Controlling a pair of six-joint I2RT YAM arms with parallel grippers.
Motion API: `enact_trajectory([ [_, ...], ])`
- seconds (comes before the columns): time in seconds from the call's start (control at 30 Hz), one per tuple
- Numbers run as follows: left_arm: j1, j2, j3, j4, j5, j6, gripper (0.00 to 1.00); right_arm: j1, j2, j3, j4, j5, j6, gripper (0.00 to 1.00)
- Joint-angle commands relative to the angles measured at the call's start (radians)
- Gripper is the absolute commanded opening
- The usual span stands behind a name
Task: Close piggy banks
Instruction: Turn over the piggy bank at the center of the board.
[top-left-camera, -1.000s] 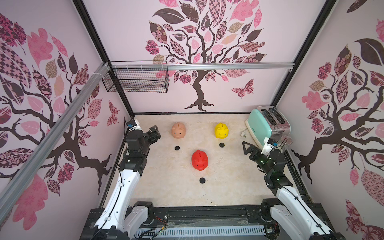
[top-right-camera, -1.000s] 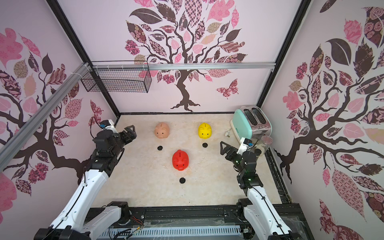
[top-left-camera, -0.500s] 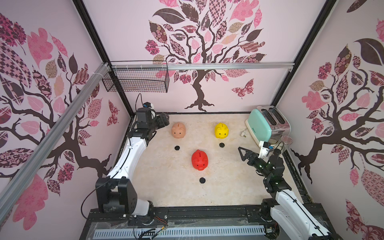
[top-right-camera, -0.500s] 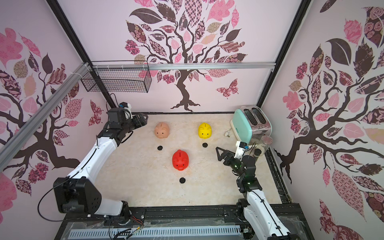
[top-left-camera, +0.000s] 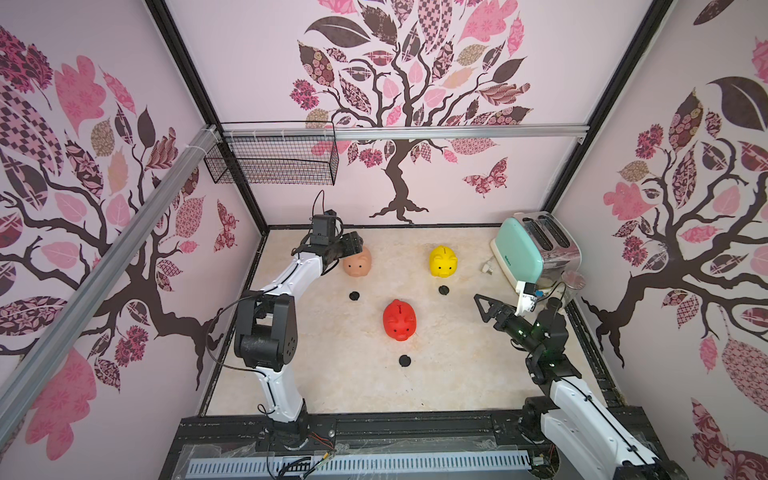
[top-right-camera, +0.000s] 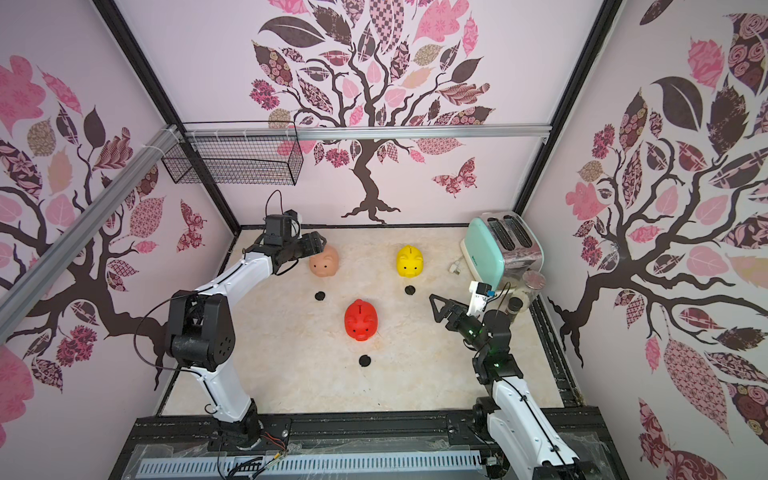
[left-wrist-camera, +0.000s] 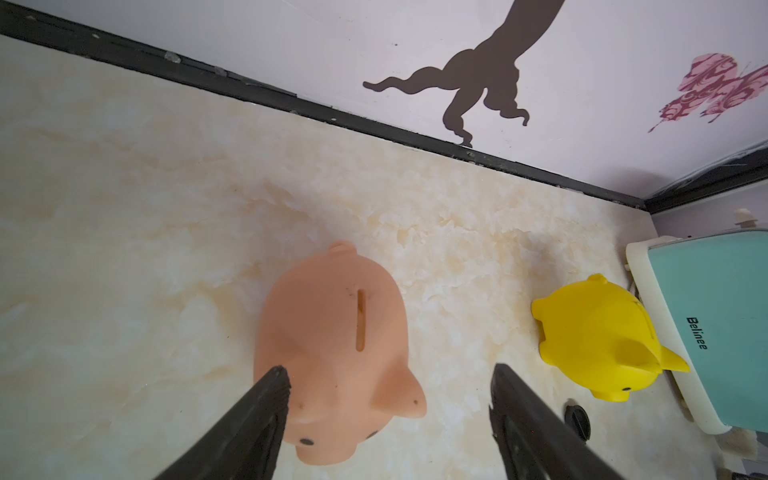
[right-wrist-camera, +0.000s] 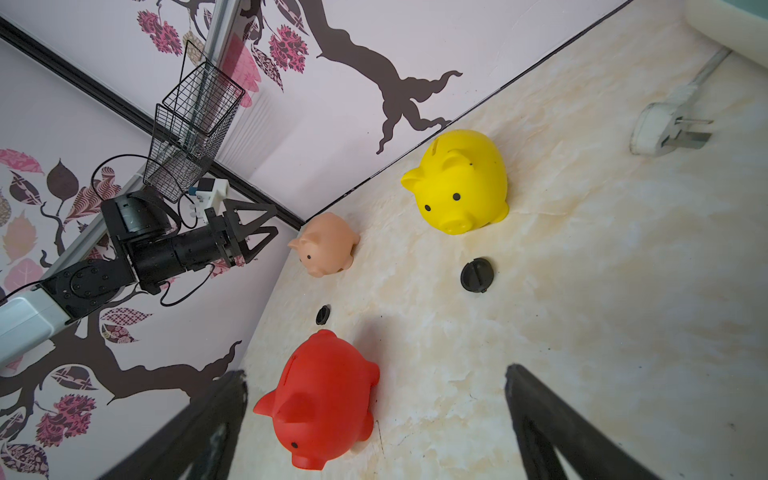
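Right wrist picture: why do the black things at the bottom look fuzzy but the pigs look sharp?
Right wrist view: those are fingers of the right tool, likely too near the lens to focus; the red pig is sharp. Left wrist view: fingers of the left tool look crisper.

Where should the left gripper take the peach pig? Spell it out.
Probably best: grip the peach pig across its round flanks, mid-body, coming from above with the left gripper. It stands upright, coin slot on top; the flanks offer opposed curved sides, while snout and ears taper.

Mint toaster (top-left-camera: 521, 253) upright at right; wire basket (top-left-camera: 274, 160) hanging rear left
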Motion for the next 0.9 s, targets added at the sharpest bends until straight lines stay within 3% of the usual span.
enact_trajectory([
  [0.0, -0.001, -0.003, -0.011, 0.039, -0.026, 0.024, 0.79, 0.007, 0.0, 0.007, 0.021, -0.012, -0.002, 1.0],
  [0.1, 0.004, -0.011, -0.043, 0.06, -0.065, 0.022, 0.79, 0.007, 0.012, 0.006, 0.029, -0.021, 0.003, 1.0],
  [0.43, 0.04, -0.023, -0.134, 0.108, -0.015, -0.009, 0.71, 0.007, 0.017, 0.005, 0.031, -0.024, 0.009, 1.0],
  [0.87, 0.04, 0.02, -0.118, 0.093, 0.008, -0.006, 0.58, 0.009, 0.025, 0.01, 0.029, -0.032, 0.012, 1.0],
])
